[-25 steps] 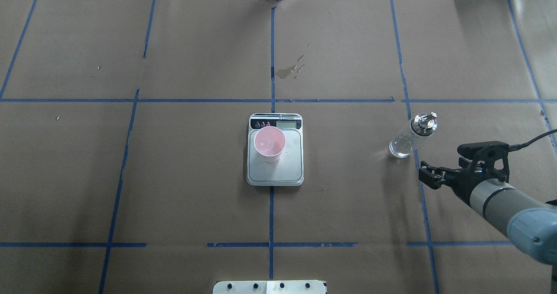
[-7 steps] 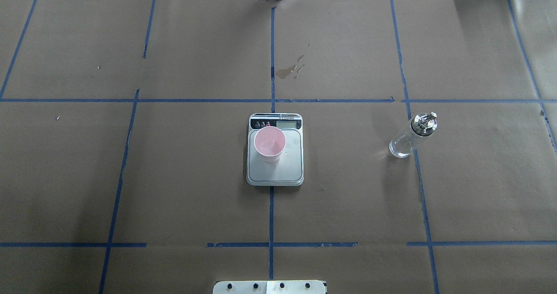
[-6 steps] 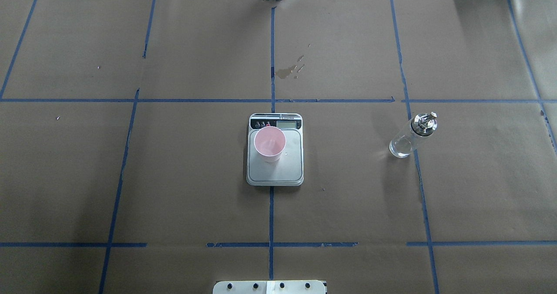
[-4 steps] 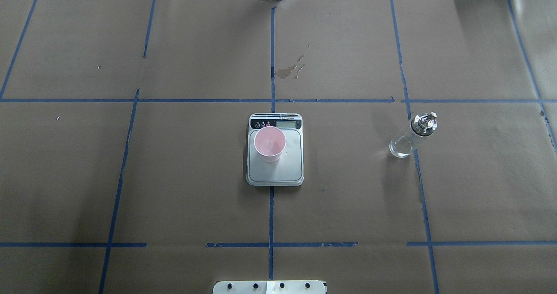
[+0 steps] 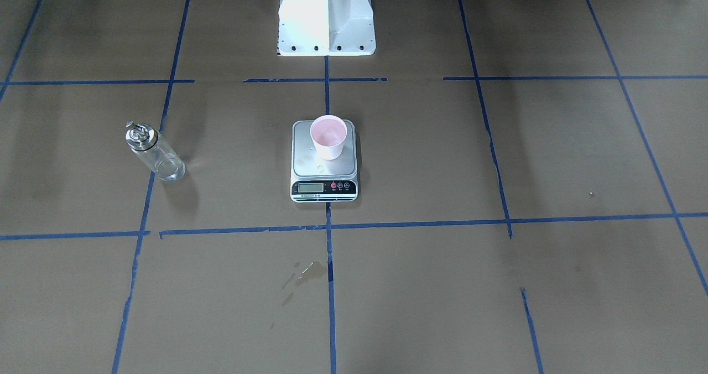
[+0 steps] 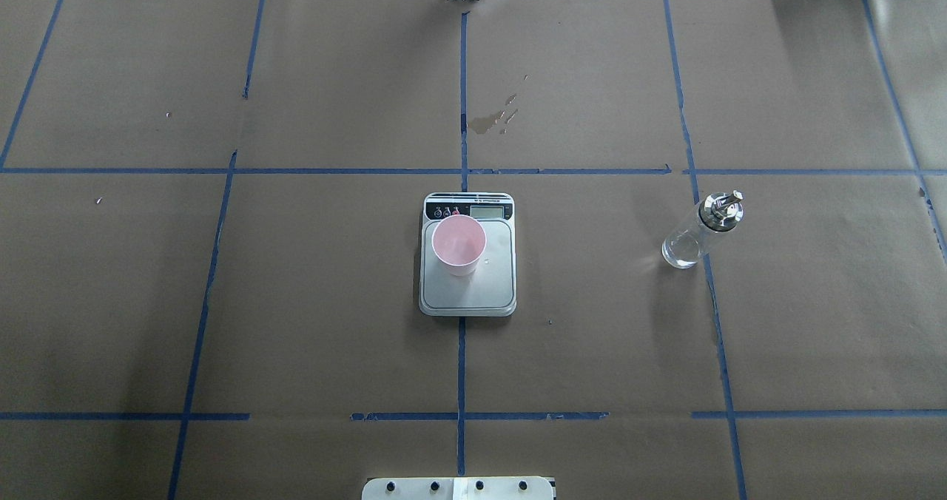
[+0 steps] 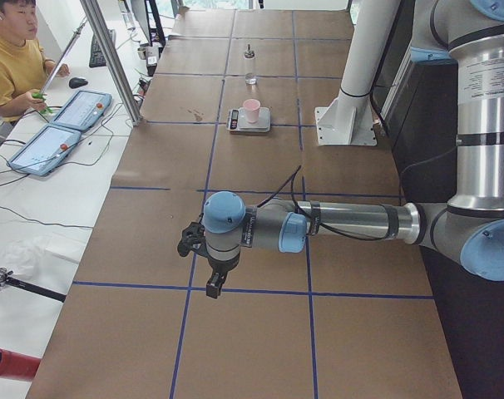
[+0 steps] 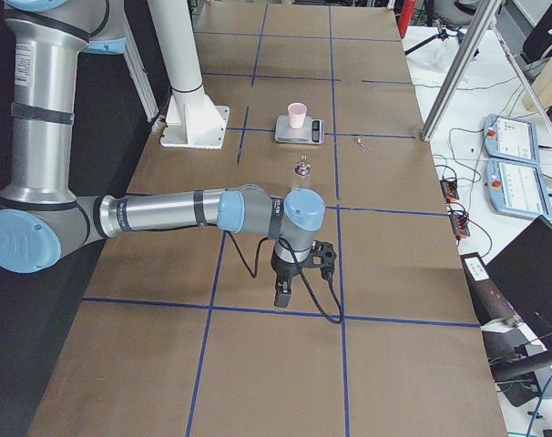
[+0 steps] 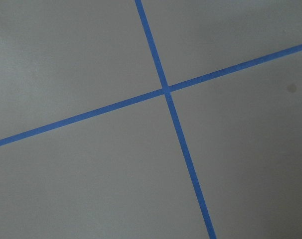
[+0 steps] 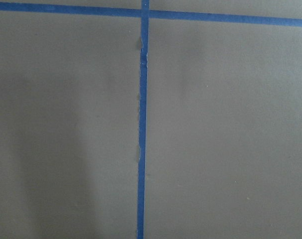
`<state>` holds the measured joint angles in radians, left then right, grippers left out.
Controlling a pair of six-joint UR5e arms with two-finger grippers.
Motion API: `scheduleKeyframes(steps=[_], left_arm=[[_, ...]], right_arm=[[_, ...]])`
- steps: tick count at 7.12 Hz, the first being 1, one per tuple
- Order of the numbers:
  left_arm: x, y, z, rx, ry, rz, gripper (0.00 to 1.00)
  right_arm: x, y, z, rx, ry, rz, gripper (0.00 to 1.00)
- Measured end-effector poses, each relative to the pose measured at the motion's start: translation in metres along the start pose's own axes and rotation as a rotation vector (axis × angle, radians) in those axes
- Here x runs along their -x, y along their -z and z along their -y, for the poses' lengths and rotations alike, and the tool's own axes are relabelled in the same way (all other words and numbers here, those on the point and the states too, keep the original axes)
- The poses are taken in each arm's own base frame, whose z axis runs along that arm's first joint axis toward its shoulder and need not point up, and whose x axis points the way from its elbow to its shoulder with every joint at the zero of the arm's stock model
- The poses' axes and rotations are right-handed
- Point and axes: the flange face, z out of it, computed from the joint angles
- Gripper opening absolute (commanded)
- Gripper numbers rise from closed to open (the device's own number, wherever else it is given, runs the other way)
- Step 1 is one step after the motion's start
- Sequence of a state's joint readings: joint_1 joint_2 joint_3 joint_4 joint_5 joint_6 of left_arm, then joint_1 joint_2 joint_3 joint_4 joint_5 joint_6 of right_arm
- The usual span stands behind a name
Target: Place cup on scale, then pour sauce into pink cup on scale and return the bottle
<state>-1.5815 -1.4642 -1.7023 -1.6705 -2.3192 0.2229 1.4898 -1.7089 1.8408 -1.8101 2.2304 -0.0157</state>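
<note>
Sitting upright on the scale point(image 6: 467, 293), the cup point(image 6: 459, 245), bottle point(image 6: 692, 237) standing well apart on the scale's robot-right side, left gripper point(image 7: 211, 288) and right gripper point(image 8: 281, 297) far from the scale, both jaws wide open.

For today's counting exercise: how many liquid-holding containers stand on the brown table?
2. The cup stands on the scale at the table's middle; the bottle stands apart on the paper, on the robot's right side. None appears hidden.
</note>
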Motion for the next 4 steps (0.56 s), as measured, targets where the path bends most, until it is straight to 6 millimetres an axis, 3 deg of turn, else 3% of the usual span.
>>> scheduleKeyframes(steps=[4], left_arm=[[0.0011, -0.0016, -0.0017, 0.005, 0.004, -0.001, 1.0]], right_arm=[[-0.0001, -0.0024, 0.0009, 0.005, 0.001, 0.0, 1.0]])
